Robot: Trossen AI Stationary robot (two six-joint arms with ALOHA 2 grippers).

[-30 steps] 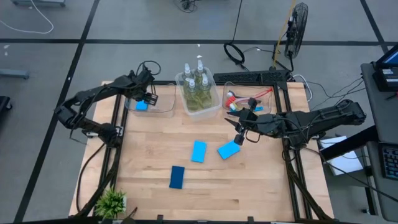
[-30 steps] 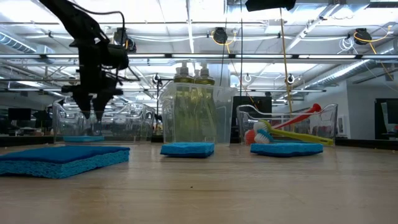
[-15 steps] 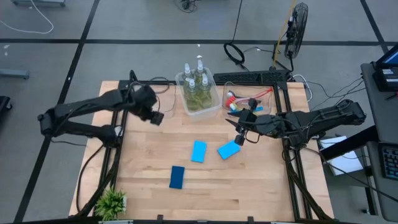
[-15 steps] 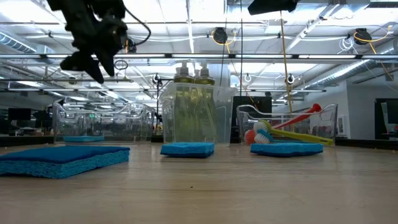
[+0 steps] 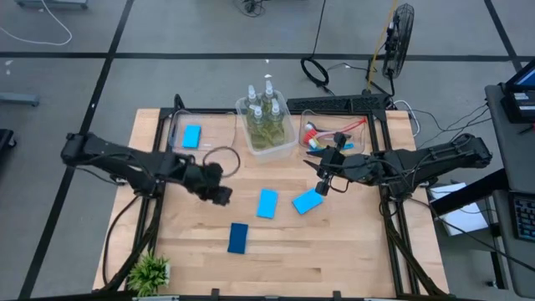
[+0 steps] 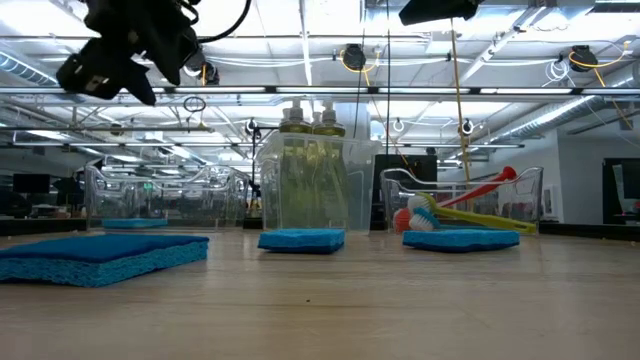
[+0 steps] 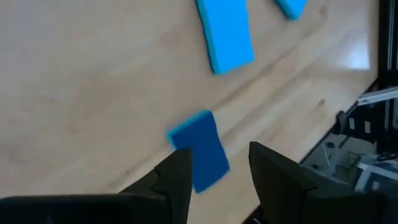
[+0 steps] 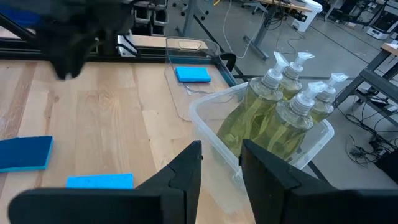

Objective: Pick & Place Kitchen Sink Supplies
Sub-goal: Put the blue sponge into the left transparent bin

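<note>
Left gripper (image 5: 219, 194) over bare wood, mid-left of table (image 5: 351, 251), between the left bin and the dark-blue sponge; fingers (image 7: 180, 177) spread, nothing held. In left wrist view, dark-blue sponge (image 7: 200, 149) showing in the gap past the fingertips, flat on the wood, with a lighter blue sponge (image 7: 225, 34) farther off. In low view, gripper (image 6: 105, 70) well above the tabletop.

Right gripper (image 5: 322, 186) near table's right side, just beside the right-hand sponge, in front of the brush bin; fingers (image 8: 186, 168) apart w/ a narrow gap, empty.

4 blue sponges total:
- 1 sponge (image 5: 192, 136) lying inside the left clear bin (image 5: 224, 144).
- 1 sponge (image 5: 267, 203) at table centre, flat.
- 1 sponge (image 5: 308, 201) just right of it, tilted, not touching it.
- 1 darker sponge (image 5: 238, 237) nearer the front edge, apart from the other 2.

4 pump bottles (image 5: 264, 107) of yellow-green liquid standing upright, packed together in the middle clear bin (image 5: 284, 144). Right wrist view: same bottles (image 8: 280, 106) close together, white tops up.

Brushes (image 5: 334, 134) lying in the right clear bin (image 5: 306, 115) at back right; red and green handles seen in low view (image 6: 470, 205), heads toward the bin's left end. Exact count: can't tell.

Small potted plant (image 5: 150, 272) at front-left corner.
</note>
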